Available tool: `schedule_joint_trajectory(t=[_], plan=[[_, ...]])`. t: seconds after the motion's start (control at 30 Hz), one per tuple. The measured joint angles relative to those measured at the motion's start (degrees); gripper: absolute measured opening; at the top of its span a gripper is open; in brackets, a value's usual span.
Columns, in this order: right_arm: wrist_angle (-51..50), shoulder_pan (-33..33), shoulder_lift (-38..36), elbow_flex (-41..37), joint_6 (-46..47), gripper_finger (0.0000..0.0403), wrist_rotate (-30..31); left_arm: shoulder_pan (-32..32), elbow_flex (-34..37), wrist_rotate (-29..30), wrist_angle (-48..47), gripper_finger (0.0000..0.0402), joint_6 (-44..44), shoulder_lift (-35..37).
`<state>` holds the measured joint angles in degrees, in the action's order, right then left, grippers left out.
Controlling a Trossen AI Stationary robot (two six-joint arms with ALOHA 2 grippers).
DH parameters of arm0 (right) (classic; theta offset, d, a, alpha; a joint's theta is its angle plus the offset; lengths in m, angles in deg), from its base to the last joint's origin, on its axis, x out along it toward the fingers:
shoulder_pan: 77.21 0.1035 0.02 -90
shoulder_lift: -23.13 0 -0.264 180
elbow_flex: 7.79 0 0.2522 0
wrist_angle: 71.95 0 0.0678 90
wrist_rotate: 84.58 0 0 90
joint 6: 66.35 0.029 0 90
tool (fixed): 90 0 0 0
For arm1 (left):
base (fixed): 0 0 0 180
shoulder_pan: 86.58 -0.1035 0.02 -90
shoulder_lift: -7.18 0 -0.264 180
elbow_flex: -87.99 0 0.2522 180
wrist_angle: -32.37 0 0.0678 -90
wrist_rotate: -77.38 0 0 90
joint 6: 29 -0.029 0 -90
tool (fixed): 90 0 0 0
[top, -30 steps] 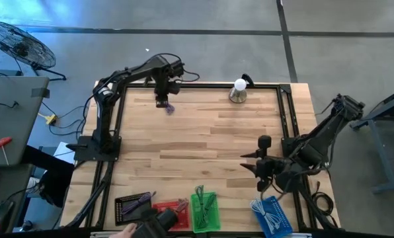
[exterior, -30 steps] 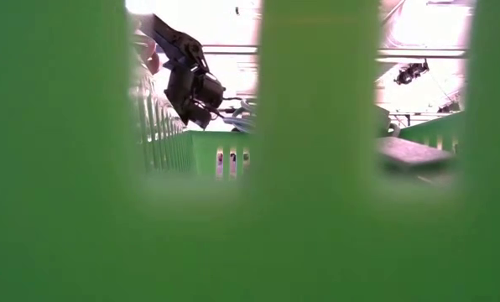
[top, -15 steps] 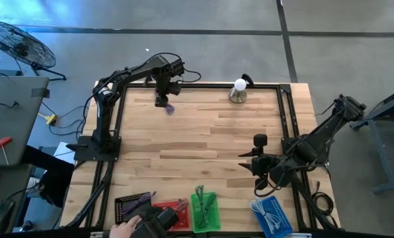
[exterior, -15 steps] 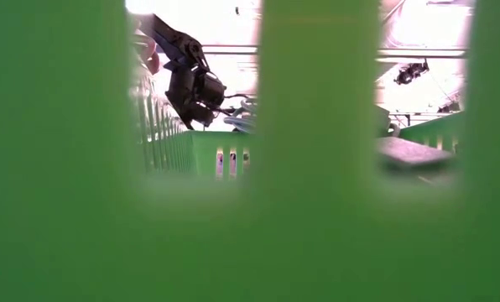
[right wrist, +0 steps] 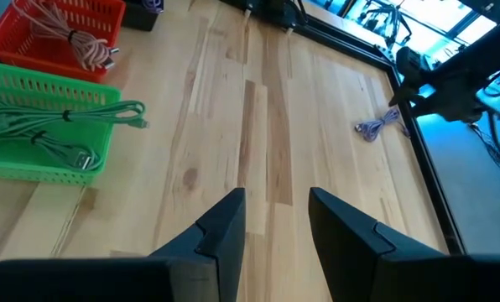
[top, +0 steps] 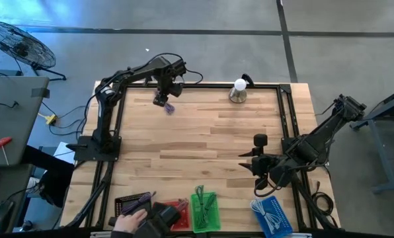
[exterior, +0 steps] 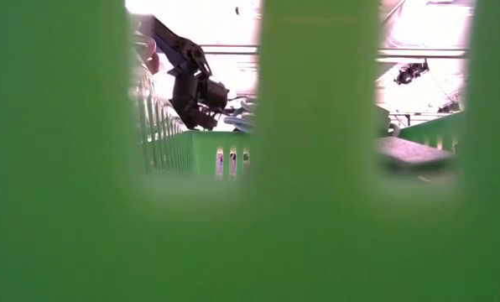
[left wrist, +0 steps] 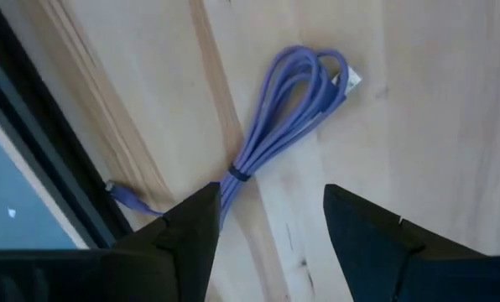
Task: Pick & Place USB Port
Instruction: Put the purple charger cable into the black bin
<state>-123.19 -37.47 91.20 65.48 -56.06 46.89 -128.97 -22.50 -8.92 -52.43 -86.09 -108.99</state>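
A purple USB cable point(top: 170, 108), coiled and bound by a dark tie, lies flat on the wooden table near its far edge. In the left wrist view the cable point(left wrist: 288, 92) has its silver plug at one end of the loop. My left gripper point(top: 160, 100) is open and stands just above the cable's tied end point(left wrist: 238, 174). Its fingers sit to either side of that end, and I see no touch. My right gripper point(top: 255, 163) is open over bare wood near the table's right side, far from the cable point(right wrist: 374, 126).
Along the near edge stand a black basket point(top: 132, 203), a red basket point(top: 176, 209), a green basket point(top: 205, 209) and a blue basket point(top: 274, 215), each with cables. A person's hand point(top: 127, 222) reaches by the black basket. A silver stand with a white ball point(top: 238, 92) sits at the far edge.
My right gripper has barely moved. My left gripper has turned slightly above the purple cable, which has stayed where it was. The person's hand has moved in toward the black basket.
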Motion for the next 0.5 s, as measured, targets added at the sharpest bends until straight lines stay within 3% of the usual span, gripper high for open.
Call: schedule_joint_trajectory(t=[0.2,0.5], plan=[[-0.3,0.0,0.0,0.0,-0.5,0.0124,0.2,0.0,0.0,3.2,-0.5,0.0206,0.8,-1.9],[-0.5,-1.3,0.0,0.0,-1.4,0.0124,0.0,0.0,0.0,1.8,-0.9,0.0206,-0.4,-2.0]])
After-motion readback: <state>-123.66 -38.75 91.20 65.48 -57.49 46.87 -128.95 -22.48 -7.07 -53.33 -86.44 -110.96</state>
